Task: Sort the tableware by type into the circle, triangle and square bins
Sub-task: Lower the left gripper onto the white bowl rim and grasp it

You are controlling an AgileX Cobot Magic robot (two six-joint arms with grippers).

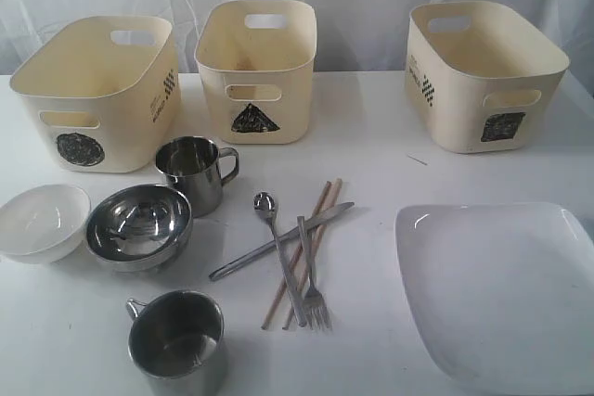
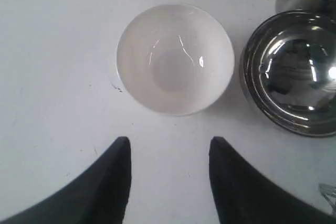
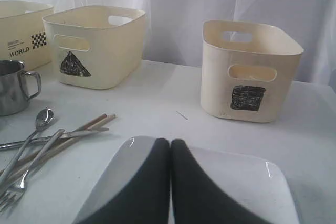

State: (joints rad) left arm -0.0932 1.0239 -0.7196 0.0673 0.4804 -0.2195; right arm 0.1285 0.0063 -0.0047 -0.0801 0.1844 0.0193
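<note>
Exterior: high, front, triangle bin point(image 1: 283, 71) at 12 o'clock. Left wrist: close, straight down over white bowl point(image 2: 175, 59). Right wrist: low, level, shares triangle bin with exterior

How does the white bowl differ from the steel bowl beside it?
The white bowl is glossy white; the steel bowl is mirror-bright metal. The steel bowl looks wider than the white bowl. In the exterior view, the white bowl stands left of the steel bowl. Both are round and upright.

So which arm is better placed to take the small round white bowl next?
Left. The left gripper is open with the small round white bowl just ahead of its fingers; the right gripper is shut, over the large white square plate.
</note>
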